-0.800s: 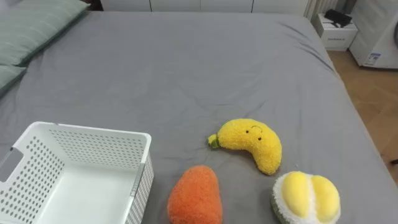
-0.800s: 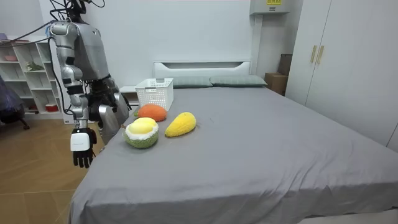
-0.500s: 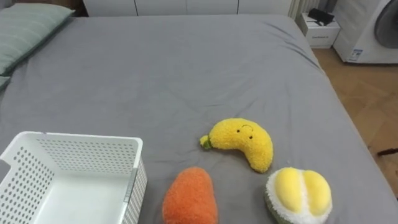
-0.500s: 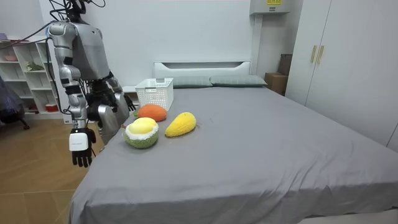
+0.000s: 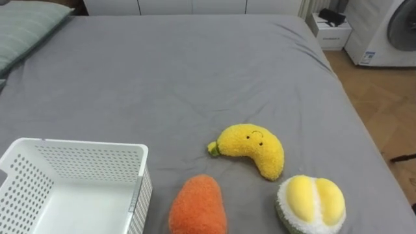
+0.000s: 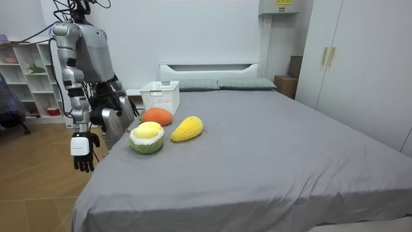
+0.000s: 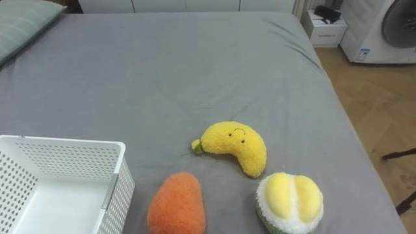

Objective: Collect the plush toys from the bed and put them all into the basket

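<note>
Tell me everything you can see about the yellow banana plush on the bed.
The banana plush is bright yellow and fuzzy, curved like a crescent, with a small dark face on top and a greenish stem tip at its left end. It lies flat on the grey bed sheet, clear of the orange plush; its lower end comes close to the yellow-and-green plush.
</note>
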You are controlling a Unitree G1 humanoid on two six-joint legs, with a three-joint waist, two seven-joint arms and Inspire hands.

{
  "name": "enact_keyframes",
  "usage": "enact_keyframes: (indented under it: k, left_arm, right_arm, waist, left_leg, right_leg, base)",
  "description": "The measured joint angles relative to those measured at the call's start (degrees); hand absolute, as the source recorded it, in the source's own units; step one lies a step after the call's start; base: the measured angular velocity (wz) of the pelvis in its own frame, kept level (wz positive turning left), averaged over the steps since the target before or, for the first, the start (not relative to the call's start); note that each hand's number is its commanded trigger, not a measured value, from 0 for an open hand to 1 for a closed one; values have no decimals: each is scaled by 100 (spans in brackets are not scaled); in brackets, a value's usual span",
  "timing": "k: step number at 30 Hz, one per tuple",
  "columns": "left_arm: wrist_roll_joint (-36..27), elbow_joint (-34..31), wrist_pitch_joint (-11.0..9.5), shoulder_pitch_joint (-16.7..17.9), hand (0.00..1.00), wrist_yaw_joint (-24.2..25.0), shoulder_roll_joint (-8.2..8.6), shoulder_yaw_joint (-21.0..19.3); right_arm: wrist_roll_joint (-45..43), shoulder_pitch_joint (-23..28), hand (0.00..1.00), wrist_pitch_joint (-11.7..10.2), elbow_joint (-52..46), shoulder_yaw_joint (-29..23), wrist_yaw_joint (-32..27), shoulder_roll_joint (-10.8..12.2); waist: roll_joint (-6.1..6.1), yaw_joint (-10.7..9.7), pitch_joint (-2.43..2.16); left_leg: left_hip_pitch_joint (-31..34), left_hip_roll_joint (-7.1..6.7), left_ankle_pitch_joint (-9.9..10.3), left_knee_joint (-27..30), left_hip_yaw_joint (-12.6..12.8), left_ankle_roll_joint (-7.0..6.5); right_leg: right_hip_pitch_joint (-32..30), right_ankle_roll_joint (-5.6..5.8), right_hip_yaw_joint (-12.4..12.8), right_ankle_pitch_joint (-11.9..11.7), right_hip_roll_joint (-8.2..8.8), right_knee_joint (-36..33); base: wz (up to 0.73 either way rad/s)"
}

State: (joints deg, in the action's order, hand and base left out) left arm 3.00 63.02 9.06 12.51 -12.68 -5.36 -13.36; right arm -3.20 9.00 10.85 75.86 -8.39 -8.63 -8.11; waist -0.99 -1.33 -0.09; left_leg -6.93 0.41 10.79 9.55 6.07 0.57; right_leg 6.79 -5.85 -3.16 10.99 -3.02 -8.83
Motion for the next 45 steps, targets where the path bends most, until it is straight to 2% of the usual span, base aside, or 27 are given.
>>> enact_keyframes:
  k: [5,9,12,17,20,26,27,29,35,37,45]
  left_arm:
    - [3,-28,16,-9,0,118,-83,-153]
    - [16,-24,-30,-13,0,223,-205,-266]
    - [12,-32,-77,-55,0,229,-267,-573]
    - [47,-34,-97,-46,0,226,-317,-650]
    - [106,-36,-218,1,0,219,-338,-671]
    - [101,-60,-287,-1,0,210,-364,-587]
    - [101,-59,-287,-3,0,200,-369,-548]
    - [101,-60,-293,-31,0,196,-371,-476]
    - [96,-120,-313,-46,0,209,-380,-219]
    - [97,-122,-313,-46,0,197,-373,-149]
    - [95,-147,-313,30,0,72,-361,71]
  right_arm:
    - [766,122,0,-21,-3,-584,-82,-24]
    - [1314,181,0,-152,-84,-1146,-320,-81]
    - [1645,183,0,-211,-217,-1560,-542,-114]
    - [1663,30,0,-347,-556,-1611,-657,-332]
    - [1675,-106,0,-480,-880,-1767,-715,-452]
    - [1648,-237,0,-559,-2180,-1615,-891,-506]
    - [1600,-239,0,-594,-2516,-1481,-902,-520]
    - [1509,-276,0,-625,-2867,-1309,-926,-524]
    - [1409,-328,0,-613,-4094,-775,-955,-518]
    - [1379,-343,0,-621,-4511,-576,-932,-511]
    - [896,-333,0,-608,-5335,-2,-877,-514]
  waist:
    - [-23,-66,-10]
    - [-77,-153,-19]
    - [-142,-173,-10]
    - [-240,-168,0]
    - [-297,-164,0]
    - [-333,-113,-11]
    - [-281,-113,-4]
    - [-270,-108,-9]
    - [-237,9,17]
    - [-213,12,10]
    - [-202,24,-5]
  left_leg:
    - [27,-1,1,9,2,-1]
    - [26,1,4,7,18,-7]
    - [23,5,4,6,42,-7]
    - [47,16,4,6,186,-8]
    - [53,8,6,7,186,-10]
    - [177,7,5,12,189,-19]
    - [198,5,5,13,190,-19]
    - [238,4,5,13,190,-20]
    - [256,1,5,1,189,-20]
    - [269,-2,5,3,179,-20]
    - [306,-2,4,3,182,-21]
  right_leg:
    - [-19,1,-9,-2,0,1]
    - [-26,2,5,-2,-1,0]
    - [-30,2,18,-4,-2,-6]
    - [-75,20,78,-15,0,-18]
    - [-92,30,110,-21,2,-21]
    - [-218,45,123,-60,-2,-11]
    - [-240,45,128,-63,-2,-13]
    - [-281,45,126,-63,-2,-30]
    - [-294,45,127,-63,1,-10]
    - [-293,46,108,-62,5,2]
    - [-342,45,109,-63,4,-21]
  base:
    - [0]
    - [0]
    - [-2]
    - [-6]
    - [-4]
    - [-1]
    - [0]
    - [0]
    - [0]
    - [5]
    - [1]
